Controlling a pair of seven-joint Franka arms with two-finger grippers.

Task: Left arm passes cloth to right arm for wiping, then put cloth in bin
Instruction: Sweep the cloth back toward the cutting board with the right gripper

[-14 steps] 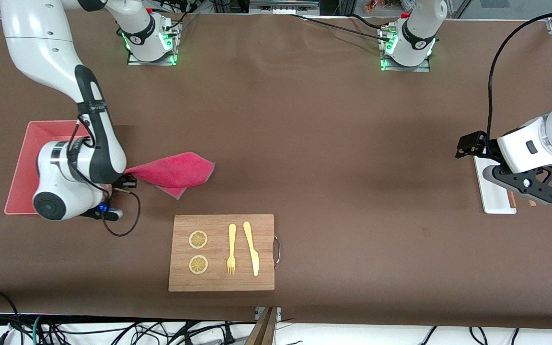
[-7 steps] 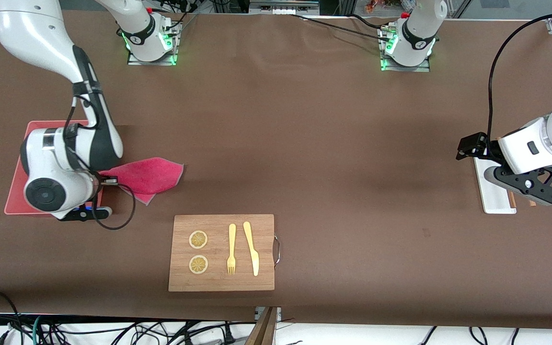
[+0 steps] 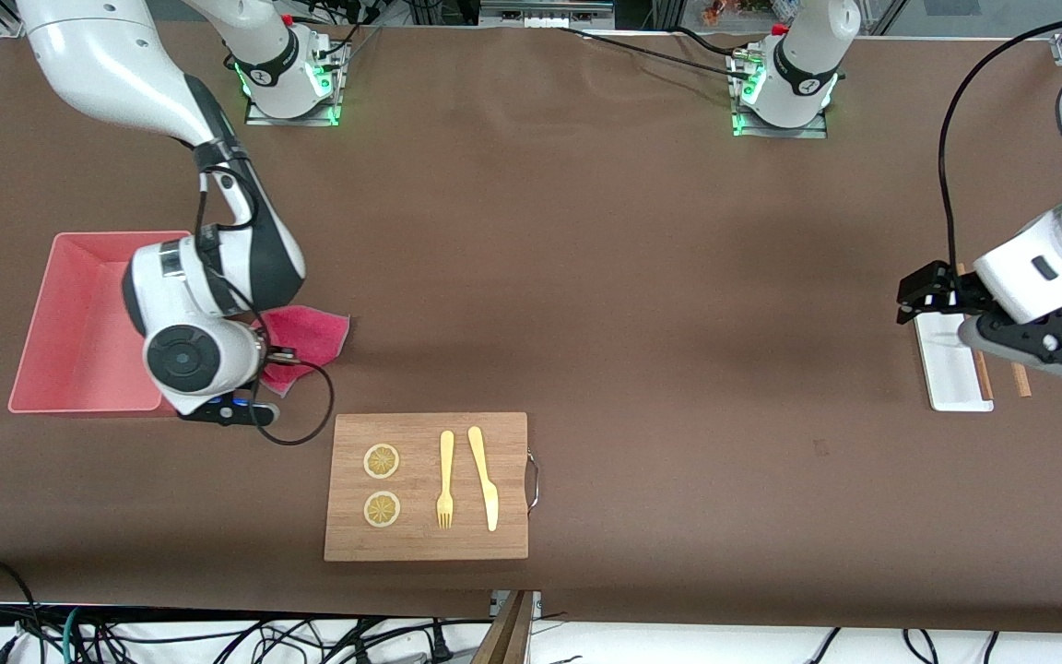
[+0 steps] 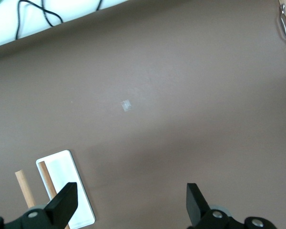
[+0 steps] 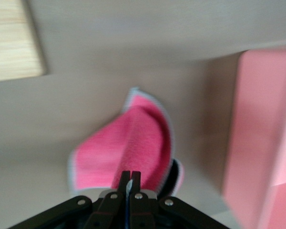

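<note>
The magenta cloth [image 3: 310, 334] hangs above the brown table beside the salmon-pink bin [image 3: 70, 323], partly hidden under the right arm's wrist. My right gripper [image 5: 130, 177] is shut on the cloth's [image 5: 128, 148] grey-edged rim, and the rest hangs down with a dark fold showing. The bin's wall [image 5: 262, 129] stands close beside the cloth. My left gripper [image 3: 924, 291] hangs open and holds nothing over the white tray [image 3: 948, 373] at the left arm's end of the table. In the left wrist view its fingers [image 4: 62, 204] stand wide apart.
A wooden board [image 3: 426, 535] with two lemon slices [image 3: 382, 484], a yellow fork [image 3: 445, 480] and a knife [image 3: 484, 478] lies nearer the front camera than the cloth. Wooden sticks [image 4: 25, 187] lie by the white tray [image 4: 66, 188]. The board's corner [image 5: 14, 43] shows near the cloth.
The right arm's wrist swung from over the bin toward the board, and the cloth bunched up under it. The left arm shifted slightly toward its end of the table, still open.
</note>
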